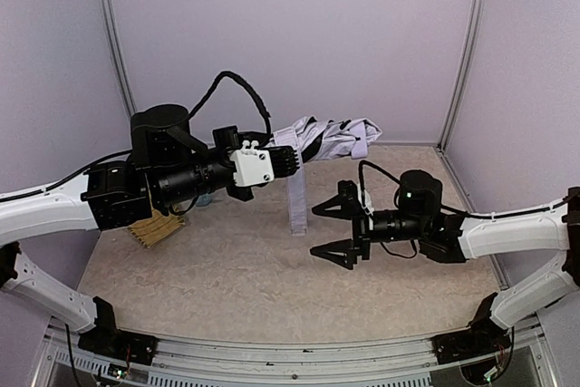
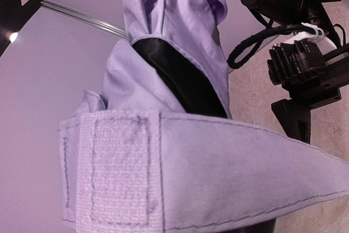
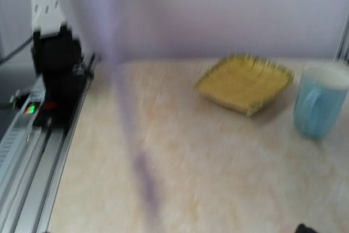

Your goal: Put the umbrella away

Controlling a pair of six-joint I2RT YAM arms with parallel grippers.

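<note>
My left gripper (image 1: 286,159) is shut on the folded umbrella (image 1: 340,138) and holds it level above the table, with its lavender bundle pointing right. The umbrella's strap (image 1: 296,198) hangs straight down, its end well above the tabletop. In the left wrist view the umbrella (image 2: 174,42) fills the frame, showing a band of black lining. Its closure strap with a hook-and-loop patch (image 2: 114,170) lies across the front and hides my fingers. My right gripper (image 1: 332,230) stands open just right of the hanging strap and below the bundle, holding nothing. The right wrist view shows the strap (image 3: 117,75) only as a blurred streak.
A yellow woven tray (image 1: 161,227) (image 3: 245,83) and a pale blue mug (image 1: 205,198) (image 3: 319,105) sit at the table's left under my left arm (image 1: 172,178). Lavender walls with metal posts (image 1: 464,52) enclose the table.
</note>
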